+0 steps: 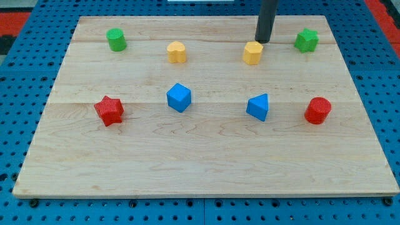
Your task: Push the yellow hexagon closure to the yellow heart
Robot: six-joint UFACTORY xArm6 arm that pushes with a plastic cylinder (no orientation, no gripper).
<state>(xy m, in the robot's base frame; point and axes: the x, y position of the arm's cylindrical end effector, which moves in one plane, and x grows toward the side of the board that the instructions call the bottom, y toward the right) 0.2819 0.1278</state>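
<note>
- The step in hand looks like the approach: my tip (263,41) stands just beside the yellow hexagon (252,53), at its upper right shoulder toward the tabletop's far edge, so close that I cannot tell whether it touches.
- There is no claw on this arm, only the straight dark rod, so nothing is spread or pinched.
- The yellow hexagon sits near the far edge, right of the middle; the yellow heart (177,52) lies in the same row to the view's left, well apart from it, with bare wood between them.
- By my judgement the push is barely begun. The next move calls for my tip to bear on the hexagon's right face and drive it leftward, roughly parallel to the far edge; pressing from the upper right corner might send it slantwise toward the blue cube (179,97).
- The tabletop (200,162) is pale planked wood, smooth with visible grain.
- The blocks look like matte moulded plastic with faintly ribbed sides.
- The green star (306,40) stands just right of my tip, toward the far right corner, clear of the intended path.
</note>
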